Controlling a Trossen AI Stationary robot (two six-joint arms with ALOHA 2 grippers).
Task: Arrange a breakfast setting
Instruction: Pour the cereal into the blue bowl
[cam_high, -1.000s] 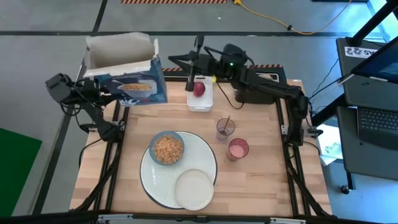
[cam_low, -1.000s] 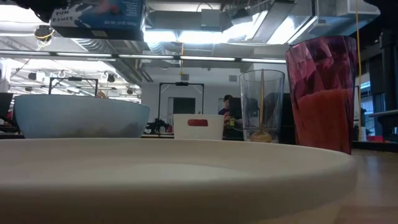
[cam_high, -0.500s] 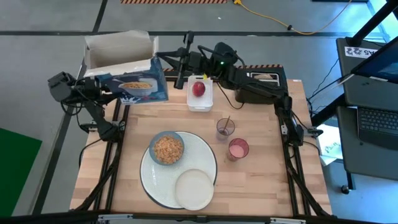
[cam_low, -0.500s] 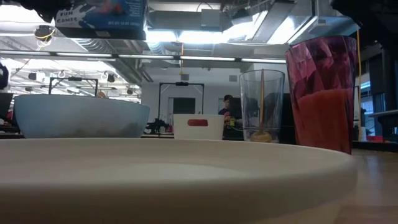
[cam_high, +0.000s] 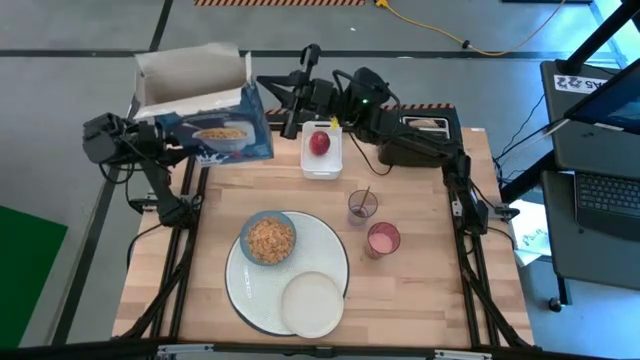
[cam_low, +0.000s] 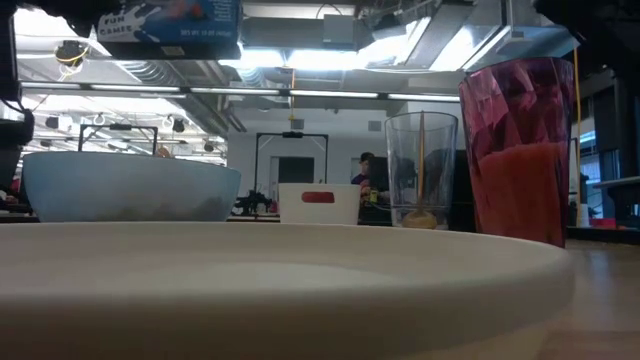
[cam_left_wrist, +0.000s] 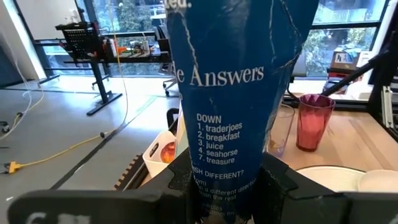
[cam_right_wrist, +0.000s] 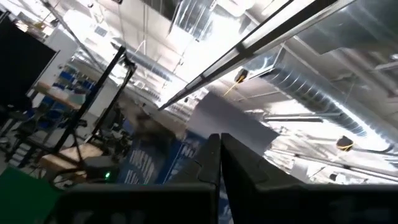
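Breakfast setting, high view: you have the big round white plate (cam_high: 260, 290) on the wooden desk (cam_high: 420, 300), carrying the small blue bowl (cam_high: 269, 238) filled with cereal and the small cream plate (cam_high: 311, 303); two tinted cups (cam_high: 372, 224) stand just beside it.
Left to do, high view: I judge the red apple (cam_high: 319, 142), lying in the white rectangular tray (cam_high: 322, 166), is not yet placed.
Left end effector (cam_left_wrist: 227, 186), left wrist view: clamped on the blue cereal box (cam_left_wrist: 239, 93).
Right end effector (cam_right_wrist: 219, 152), right wrist view: fingers together, empty, raised.
Low view: bowl, tray and cups sit unmoved.
Change, high view: the right arm has pulled back off the apple, and you see the box drifted slightly toward it.
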